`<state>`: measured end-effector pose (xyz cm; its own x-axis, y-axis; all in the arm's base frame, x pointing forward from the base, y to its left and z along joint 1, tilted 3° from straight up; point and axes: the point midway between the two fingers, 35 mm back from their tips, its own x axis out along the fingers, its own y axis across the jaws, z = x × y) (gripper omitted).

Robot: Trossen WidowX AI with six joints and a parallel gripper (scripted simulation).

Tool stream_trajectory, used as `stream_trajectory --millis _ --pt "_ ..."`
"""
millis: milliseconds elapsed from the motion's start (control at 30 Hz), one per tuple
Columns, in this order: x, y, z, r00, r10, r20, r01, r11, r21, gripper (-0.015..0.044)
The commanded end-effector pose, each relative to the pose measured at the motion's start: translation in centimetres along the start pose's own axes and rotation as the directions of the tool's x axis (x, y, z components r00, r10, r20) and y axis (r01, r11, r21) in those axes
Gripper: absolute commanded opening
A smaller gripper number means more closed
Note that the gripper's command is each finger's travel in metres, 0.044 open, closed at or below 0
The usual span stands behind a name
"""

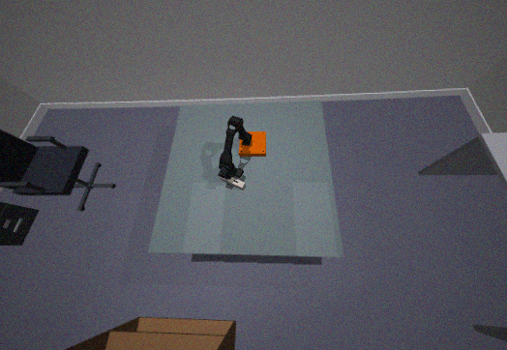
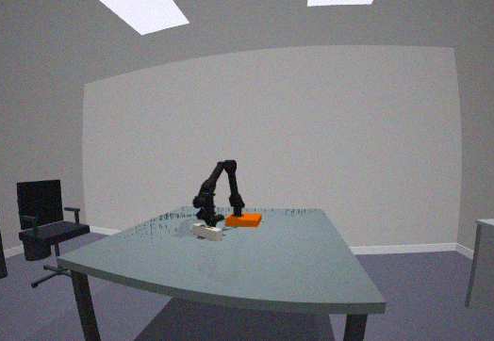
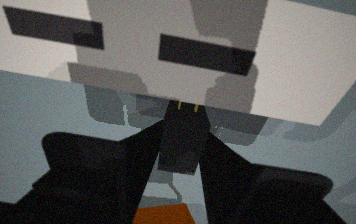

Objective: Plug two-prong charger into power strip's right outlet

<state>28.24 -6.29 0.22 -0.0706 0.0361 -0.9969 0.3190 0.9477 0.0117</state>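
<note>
The white power strip lies on the table and fills the upper part of the wrist view. Its left outlet and right outlet are dark slots with nothing in them. My gripper is shut on the black charger, just off the strip's near side in the wrist view. Two brass prongs point toward the strip, below the right outlet and left of its middle. Their height above the strip and whether they touch its edge cannot be told.
The arm stands on an orange block behind the strip, on the pale table. A thin cable shows between the fingers and the orange block. An office chair stands off the table's left side.
</note>
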Motion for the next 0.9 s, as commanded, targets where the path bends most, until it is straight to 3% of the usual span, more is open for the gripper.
stream_trajectory --millis 0,867 --pt "0.09 0.04 0.05 1.000 0.003 -0.002 -0.003 1.000 0.004 0.0000" --pt "0.02 0.05 0.95 1.000 0.003 -0.001 -0.003 1.000 0.004 0.0000"
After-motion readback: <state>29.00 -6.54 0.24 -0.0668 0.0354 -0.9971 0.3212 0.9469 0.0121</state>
